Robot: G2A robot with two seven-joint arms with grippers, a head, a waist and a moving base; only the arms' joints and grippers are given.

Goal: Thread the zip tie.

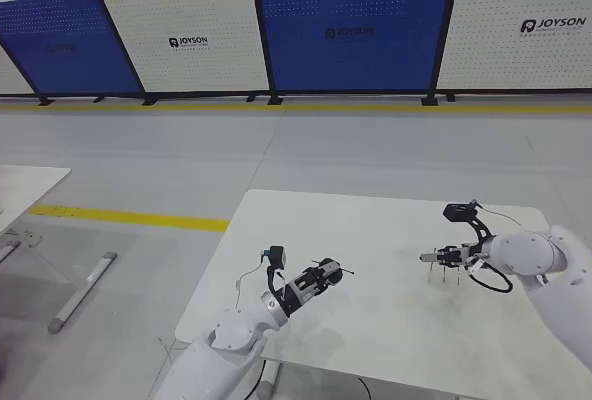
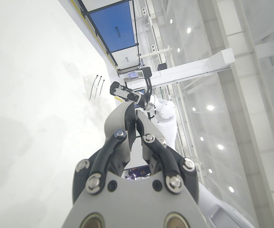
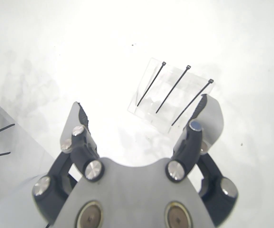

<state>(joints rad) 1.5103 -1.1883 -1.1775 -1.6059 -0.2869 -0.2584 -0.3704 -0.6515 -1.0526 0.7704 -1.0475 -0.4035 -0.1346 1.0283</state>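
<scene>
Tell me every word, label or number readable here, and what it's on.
Right white wall panel: dark company logo, left unquoted.
Left white wall panel: same logo, smaller.
Blue wall panel: faint logo, too blurred to read.
Zip ties, clear stand, table: no print.

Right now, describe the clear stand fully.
The stand is a clear, plastic-looking block, roughly square, resting on the white table. Three black zip ties lie across its top, side by side and apart, with their heads at the edge away from the right gripper. That gripper hangs open at the stand's near edge; whether a finger touches it cannot be told.
</scene>
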